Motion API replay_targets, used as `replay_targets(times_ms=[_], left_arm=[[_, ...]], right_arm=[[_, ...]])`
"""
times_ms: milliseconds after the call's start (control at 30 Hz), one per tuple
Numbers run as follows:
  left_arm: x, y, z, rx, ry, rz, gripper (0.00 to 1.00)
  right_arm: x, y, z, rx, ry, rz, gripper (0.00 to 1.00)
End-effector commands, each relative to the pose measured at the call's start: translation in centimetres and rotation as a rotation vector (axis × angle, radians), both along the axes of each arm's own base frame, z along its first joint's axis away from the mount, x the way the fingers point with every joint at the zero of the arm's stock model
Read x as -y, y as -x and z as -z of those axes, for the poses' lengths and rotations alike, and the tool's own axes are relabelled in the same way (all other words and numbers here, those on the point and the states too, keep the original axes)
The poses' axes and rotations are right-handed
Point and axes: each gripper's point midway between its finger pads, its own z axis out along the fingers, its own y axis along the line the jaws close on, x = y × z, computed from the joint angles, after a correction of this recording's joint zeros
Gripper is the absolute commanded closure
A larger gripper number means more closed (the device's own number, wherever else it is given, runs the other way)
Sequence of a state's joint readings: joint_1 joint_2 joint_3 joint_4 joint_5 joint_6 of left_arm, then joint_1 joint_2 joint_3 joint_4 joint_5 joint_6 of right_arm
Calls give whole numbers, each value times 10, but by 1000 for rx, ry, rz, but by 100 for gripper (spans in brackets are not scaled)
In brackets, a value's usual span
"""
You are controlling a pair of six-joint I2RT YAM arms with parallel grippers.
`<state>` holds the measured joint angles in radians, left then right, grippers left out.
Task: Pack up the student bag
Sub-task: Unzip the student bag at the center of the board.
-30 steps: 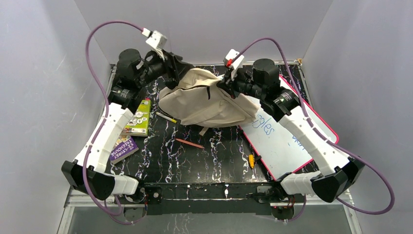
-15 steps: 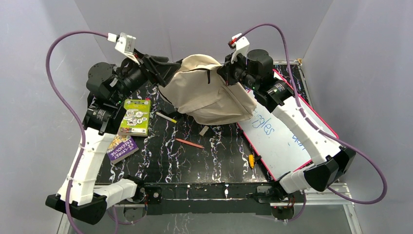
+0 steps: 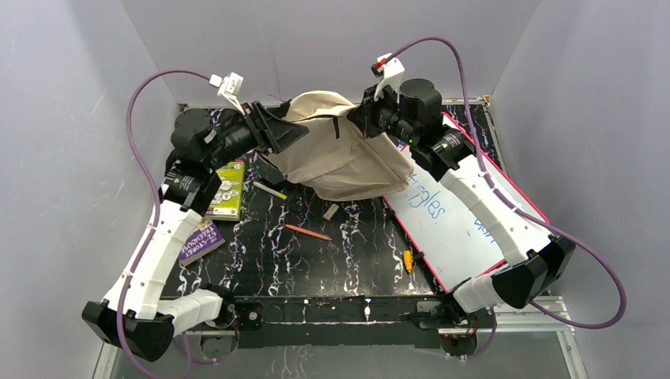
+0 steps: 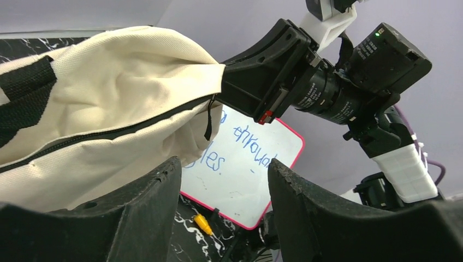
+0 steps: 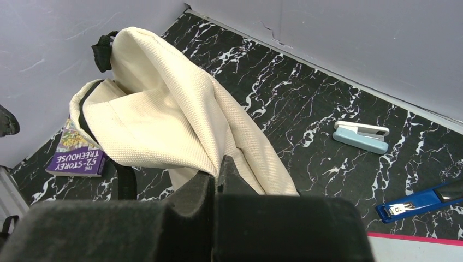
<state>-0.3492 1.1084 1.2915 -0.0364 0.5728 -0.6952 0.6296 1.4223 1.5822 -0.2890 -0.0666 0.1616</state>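
Note:
The student bag (image 3: 340, 158), cream fabric with a black zipper, hangs bunched at the back of the table. My right gripper (image 3: 361, 120) is shut on a fold of its upper right edge and holds that side raised; the pinched fabric (image 5: 180, 147) shows at the shut right gripper (image 5: 218, 166). My left gripper (image 3: 289, 134) stands open just left of the bag, with nothing between its fingers (image 4: 147, 207). In the left wrist view the bag (image 4: 104, 103) fills the left side, the zipper closed along it, and my left gripper (image 4: 224, 166) is a little below it.
A pink-framed whiteboard (image 3: 466, 225) lies on the right. Two books, green (image 3: 223, 189) and purple (image 3: 201, 239), lie on the left. A marker (image 3: 270, 190), eraser (image 3: 330, 212), red pencil (image 3: 308, 231) and small yellow piece (image 3: 408, 259) are scattered mid-table. A light blue stapler (image 5: 361, 135) lies behind the bag.
The right gripper lifted the bag's edge higher and has held steady since. The left arm drew away to the left, then swung back toward the bag's left side.

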Motion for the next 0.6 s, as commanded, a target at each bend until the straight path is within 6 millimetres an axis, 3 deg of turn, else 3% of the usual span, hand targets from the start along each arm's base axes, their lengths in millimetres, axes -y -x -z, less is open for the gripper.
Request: replay_targets(times_ms=[0, 333, 567], left_arm=[[1, 18, -21, 31, 82, 37, 44], [36, 20, 7, -7, 146, 81, 43], [56, 4, 16, 34, 169, -34, 38]], right_arm=[[-4, 3, -69, 154, -162, -18, 100], [-6, 5, -67, 137, -186, -26, 100], [-5, 8, -68, 136, -207, -28, 100]])
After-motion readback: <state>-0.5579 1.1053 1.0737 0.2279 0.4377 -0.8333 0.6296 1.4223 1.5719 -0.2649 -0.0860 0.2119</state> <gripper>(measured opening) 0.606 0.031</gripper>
